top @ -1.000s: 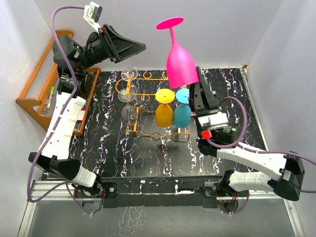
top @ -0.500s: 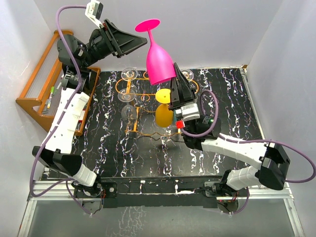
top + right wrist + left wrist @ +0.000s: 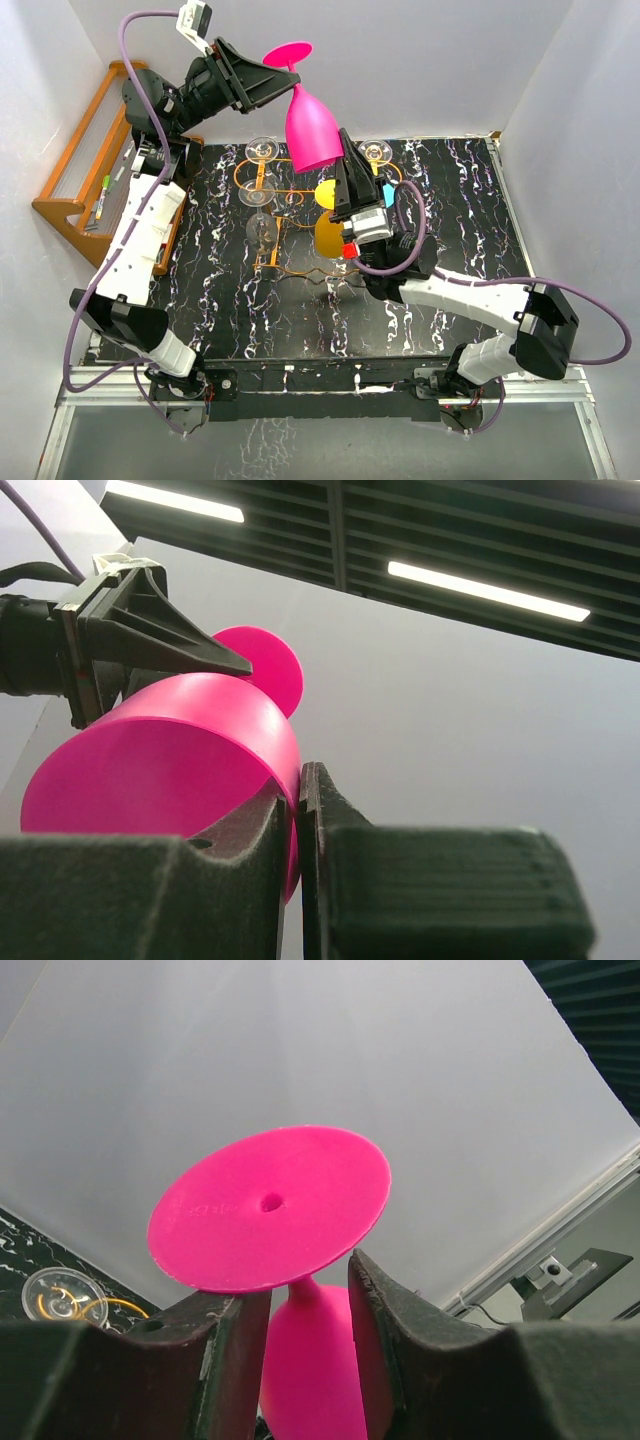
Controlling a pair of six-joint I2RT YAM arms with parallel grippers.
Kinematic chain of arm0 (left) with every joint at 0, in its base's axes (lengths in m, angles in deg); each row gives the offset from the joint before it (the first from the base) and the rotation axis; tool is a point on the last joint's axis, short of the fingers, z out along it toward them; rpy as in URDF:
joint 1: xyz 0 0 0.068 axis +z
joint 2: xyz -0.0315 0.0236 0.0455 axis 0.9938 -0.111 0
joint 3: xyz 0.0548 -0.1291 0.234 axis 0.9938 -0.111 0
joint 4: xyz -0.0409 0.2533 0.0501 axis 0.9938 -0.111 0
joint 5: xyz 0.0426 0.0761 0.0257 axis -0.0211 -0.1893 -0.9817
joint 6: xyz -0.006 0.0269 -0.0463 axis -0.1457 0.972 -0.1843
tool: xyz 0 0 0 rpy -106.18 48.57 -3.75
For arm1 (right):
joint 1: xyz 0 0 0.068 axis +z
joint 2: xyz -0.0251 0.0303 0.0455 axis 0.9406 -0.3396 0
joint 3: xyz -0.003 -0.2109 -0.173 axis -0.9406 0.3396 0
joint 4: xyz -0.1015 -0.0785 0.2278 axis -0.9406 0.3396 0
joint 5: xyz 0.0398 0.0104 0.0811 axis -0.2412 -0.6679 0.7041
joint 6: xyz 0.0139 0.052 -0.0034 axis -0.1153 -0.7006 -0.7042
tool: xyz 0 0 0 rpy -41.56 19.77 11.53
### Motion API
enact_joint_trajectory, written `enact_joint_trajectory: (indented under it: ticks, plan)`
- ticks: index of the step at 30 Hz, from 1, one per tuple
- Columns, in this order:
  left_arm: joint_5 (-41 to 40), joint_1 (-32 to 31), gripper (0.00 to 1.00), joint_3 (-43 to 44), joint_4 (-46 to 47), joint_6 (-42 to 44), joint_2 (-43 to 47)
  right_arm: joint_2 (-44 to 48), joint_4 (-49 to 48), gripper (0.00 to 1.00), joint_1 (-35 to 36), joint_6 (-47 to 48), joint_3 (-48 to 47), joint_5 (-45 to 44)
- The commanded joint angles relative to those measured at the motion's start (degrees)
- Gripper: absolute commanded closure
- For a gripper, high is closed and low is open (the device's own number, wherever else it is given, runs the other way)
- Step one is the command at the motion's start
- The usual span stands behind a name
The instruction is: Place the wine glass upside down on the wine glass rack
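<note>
The pink wine glass (image 3: 306, 125) hangs upside down in the air, foot up, above the back of the orange wire wine glass rack (image 3: 295, 187). My right gripper (image 3: 346, 148) is shut on the bowl's rim wall (image 3: 170, 750), one finger inside and one outside. My left gripper (image 3: 286, 84) reaches in from the left just under the foot (image 3: 270, 1205). Its fingers (image 3: 232, 1350) stand either side of the thin stem with gaps on both sides, so it is open.
Clear glasses (image 3: 262, 148) and a yellow glass (image 3: 333, 215) hang on the rack; a teal one (image 3: 386, 190) is mostly behind my right arm. A brown wooden shelf (image 3: 75, 170) stands at the left wall. White walls enclose the black marbled table (image 3: 450, 200).
My right arm has carried the pink glass leftward toward my left gripper. The left gripper has come forward, so its fingers now straddle the stem, and they have narrowed a little.
</note>
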Motion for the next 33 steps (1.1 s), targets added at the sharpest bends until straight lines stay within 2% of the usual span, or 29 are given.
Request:
enact_joint_trajectory:
  ticks: [1, 5, 9, 12, 26, 28, 29, 31, 33]
  plan:
    - [0.3, -0.3, 0.67, -0.2, 3.4, -0.7, 0.8, -1.1, -3.9, 0.92, 0.5, 1.5, -3.5, 0.9]
    - [0.6, -0.8, 0.67, -0.7, 3.6, -0.5, 0.9, -2.2, -3.9, 0.92, 0.5, 2.5, -4.4, 1.0]
    - [1.0, -1.0, 0.75, -0.8, 4.2, -0.1, 0.7, -3.2, -3.7, 0.92, 0.5, 4.8, -5.4, 0.3]
    - [1.5, -1.2, 0.77, -0.9, 4.8, -0.3, 0.9, -3.9, -3.7, 0.92, 0.4, 6.3, -6.0, -0.9]
    - [2.5, -1.8, 0.76, -0.7, 5.3, -0.4, 1.0, -6.3, -5.7, 0.92, -0.7, 8.1, -8.9, -4.8]
    - [2.8, -1.9, 0.84, -0.7, 5.9, -0.5, 1.0, -6.2, -5.0, 0.92, -0.7, 7.7, -8.8, -4.3]
    - [3.1, -1.9, 0.98, -0.6, 6.4, -0.4, 1.0, -6.0, -4.2, 0.92, -0.8, 7.3, -8.6, -3.8]
    - [4.0, -2.0, 1.00, -0.1, 7.3, 0.3, 0.9, -5.1, -2.0, 0.88, -0.7, 5.4, -7.9, -0.6]
    - [5.2, -2.2, 1.00, 1.0, 8.2, 1.5, 0.9, -3.8, 0.6, 0.76, -0.6, 3.2, -6.5, 3.2]
